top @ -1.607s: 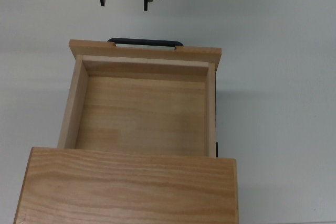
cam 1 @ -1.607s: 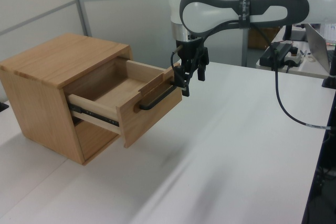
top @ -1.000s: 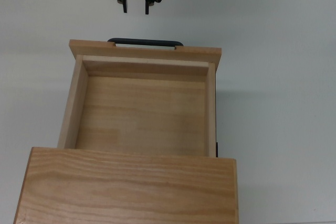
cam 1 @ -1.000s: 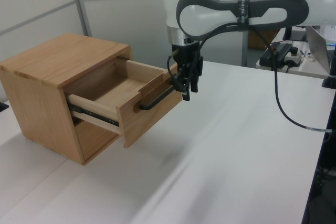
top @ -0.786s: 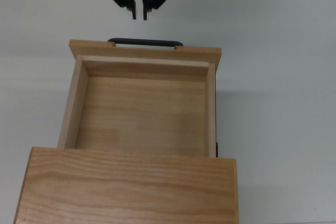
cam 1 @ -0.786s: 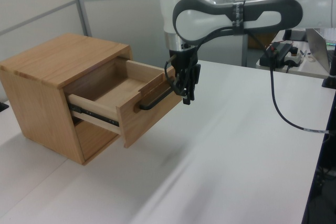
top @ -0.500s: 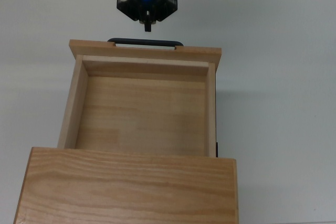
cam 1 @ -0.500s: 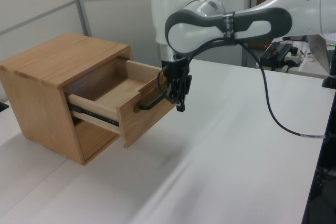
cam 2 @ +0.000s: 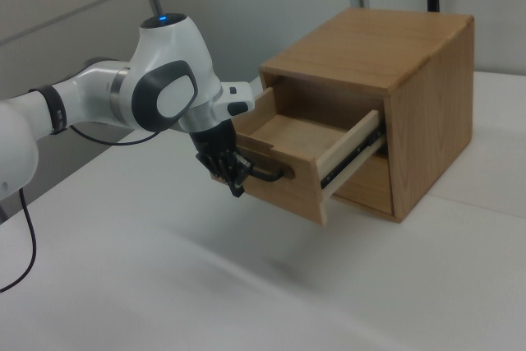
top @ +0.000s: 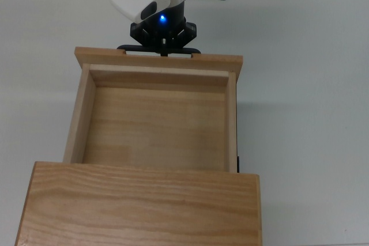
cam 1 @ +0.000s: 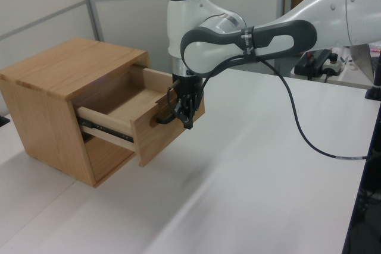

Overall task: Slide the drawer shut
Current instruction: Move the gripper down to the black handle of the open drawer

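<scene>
While the boxy light-wood drawer (top: 155, 116) stands open, black fingers (top: 165, 46) meet its bar handle (top: 190, 49).

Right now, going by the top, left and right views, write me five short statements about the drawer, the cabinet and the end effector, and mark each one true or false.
1. The drawer is pulled well out of the cabinet. True.
2. The drawer holds several objects. False: its inside shows only bare wood.
3. The end effector is at the drawer's black handle, in front of the front panel. True.
4. The end effector hangs above the cabinet's top. False: it is at the drawer's front, on the far side from the cabinet.
5. The cabinet stands on a white table. True.
</scene>
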Controlling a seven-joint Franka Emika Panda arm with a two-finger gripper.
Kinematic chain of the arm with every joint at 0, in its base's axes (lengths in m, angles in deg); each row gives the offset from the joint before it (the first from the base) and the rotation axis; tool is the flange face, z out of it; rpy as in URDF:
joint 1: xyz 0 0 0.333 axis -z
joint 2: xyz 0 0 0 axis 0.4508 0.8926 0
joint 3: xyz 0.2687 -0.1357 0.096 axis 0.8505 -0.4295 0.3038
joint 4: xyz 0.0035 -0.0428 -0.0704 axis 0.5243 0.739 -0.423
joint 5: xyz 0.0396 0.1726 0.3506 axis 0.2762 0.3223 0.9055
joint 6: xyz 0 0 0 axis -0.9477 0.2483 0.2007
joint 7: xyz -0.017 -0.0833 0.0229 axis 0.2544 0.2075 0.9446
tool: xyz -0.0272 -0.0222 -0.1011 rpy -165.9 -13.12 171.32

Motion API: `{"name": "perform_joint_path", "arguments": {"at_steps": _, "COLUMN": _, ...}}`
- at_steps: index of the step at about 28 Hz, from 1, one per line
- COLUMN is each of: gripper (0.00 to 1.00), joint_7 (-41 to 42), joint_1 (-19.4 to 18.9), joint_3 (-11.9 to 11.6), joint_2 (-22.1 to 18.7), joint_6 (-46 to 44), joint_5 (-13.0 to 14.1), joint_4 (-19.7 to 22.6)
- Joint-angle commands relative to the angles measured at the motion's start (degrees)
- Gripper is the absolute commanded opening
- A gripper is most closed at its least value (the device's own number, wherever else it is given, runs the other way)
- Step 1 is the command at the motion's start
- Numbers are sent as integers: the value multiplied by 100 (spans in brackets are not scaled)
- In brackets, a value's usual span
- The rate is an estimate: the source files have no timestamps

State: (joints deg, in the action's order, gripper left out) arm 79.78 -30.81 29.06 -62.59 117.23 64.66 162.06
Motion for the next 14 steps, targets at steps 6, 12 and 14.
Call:
{"name": "perform_joint_path", "arguments": {"at_steps": 6, "gripper": 0, "joint_7": -15, "joint_1": -29, "joint_3": -112, "joint_2": 520, "joint_6": 444, "joint_5": -50, "joint_4": -622}}
{"name": "perform_joint_path", "arguments": {"at_steps": 12, "gripper": 0, "joint_7": -24, "joint_1": -29, "joint_3": -199, "joint_2": 935, "joint_6": 619, "joint_5": -59, "joint_4": -1107}}
{"name": "perform_joint_path", "arguments": {"at_steps": 14, "gripper": 0, "joint_7": -24, "joint_1": -29, "joint_3": -208, "joint_2": 1014, "joint_6": 768, "joint_5": -67, "joint_4": -1169}}
